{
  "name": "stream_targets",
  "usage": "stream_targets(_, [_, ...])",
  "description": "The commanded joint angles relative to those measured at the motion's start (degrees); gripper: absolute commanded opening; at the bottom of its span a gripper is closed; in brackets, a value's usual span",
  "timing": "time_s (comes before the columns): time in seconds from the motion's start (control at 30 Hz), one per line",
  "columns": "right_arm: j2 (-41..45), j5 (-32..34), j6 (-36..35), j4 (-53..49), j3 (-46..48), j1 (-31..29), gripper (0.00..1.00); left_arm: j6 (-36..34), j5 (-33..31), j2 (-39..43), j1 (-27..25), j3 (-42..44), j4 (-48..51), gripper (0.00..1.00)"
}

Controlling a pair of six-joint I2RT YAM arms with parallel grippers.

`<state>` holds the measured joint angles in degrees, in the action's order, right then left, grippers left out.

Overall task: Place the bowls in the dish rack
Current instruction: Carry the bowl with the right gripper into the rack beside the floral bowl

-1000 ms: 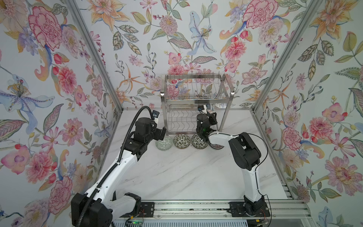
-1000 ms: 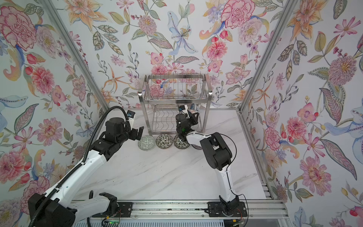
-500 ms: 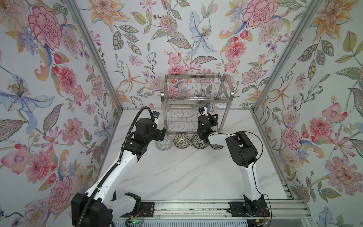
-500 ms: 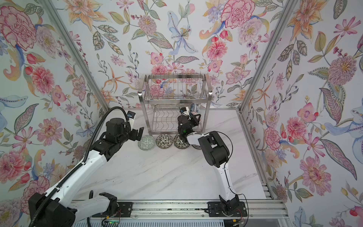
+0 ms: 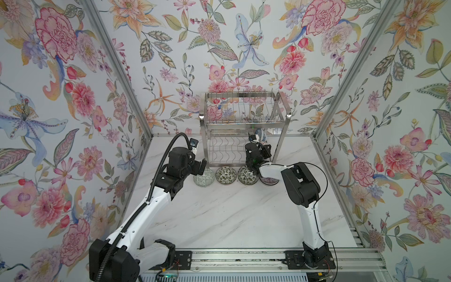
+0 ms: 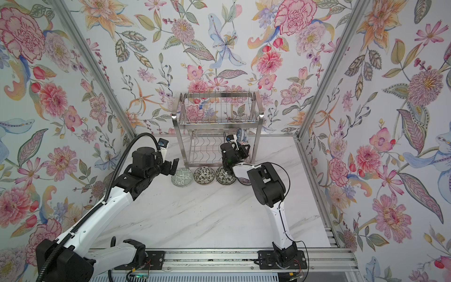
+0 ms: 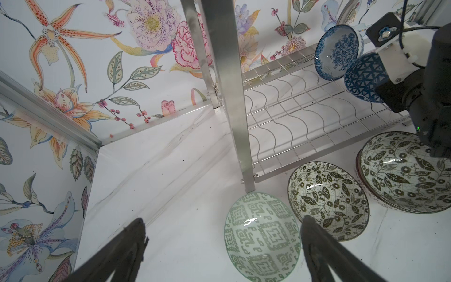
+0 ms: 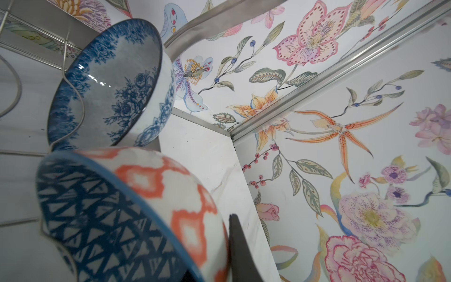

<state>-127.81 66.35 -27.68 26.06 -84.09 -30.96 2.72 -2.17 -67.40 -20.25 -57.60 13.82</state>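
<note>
Your right gripper (image 8: pixel 230 244) is pinched tight on the rim of the round ceramic bowl with blue triangles inside and coral diamonds outside (image 8: pixel 109 219). The bowl is tilted on edge at the lower wavy-wire shelf of the shiny two-tier steel dish rack (image 7: pixel 292 114). This looks like the placing step. You will likely need to seat it in a wire trough just beside the blue floral ceramic bowl (image 7: pixel 338 52) standing there, without knocking that one, and then let go.

Your left gripper (image 7: pixel 222 234) hangs with jaws wide over the pale green patterned bowl (image 7: pixel 262 239) on the white marble table (image 7: pixel 158 171). The rack's front leg (image 7: pixel 234 97) crowds that bowl. Two black-and-white leafy bowls (image 7: pixel 328 200) wait alongside.
</note>
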Motion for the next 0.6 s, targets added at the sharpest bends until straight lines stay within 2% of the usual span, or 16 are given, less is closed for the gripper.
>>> stream_targets(0.0, [2.51,-4.38,9.67,-9.34,-1.69,0.27,0.07,-0.61,-0.66,0.41,0.34,0.48,-0.82,0.99])
stream_targets(0.13, [3.26,-5.69,11.96,-12.04,-1.95,0.37,0.18,-0.63,-0.46,0.39,0.48,0.65,-0.90,0.99])
stream_targets(0.4, [5.01,-6.84,14.40,-14.78,-1.69,0.28,0.28,-0.44,-0.19,0.60,0.45,0.74,-0.99,0.99])
stream_targets(0.47, [5.48,-7.06,14.59,-15.16,-1.56,0.21,0.36,-0.44,0.04,0.59,0.40,0.74,-0.99,0.99])
stream_targets(0.57, [6.68,-8.41,15.10,-15.70,-1.01,0.06,0.56,-0.44,-0.02,0.51,0.42,0.74,-0.99,1.00])
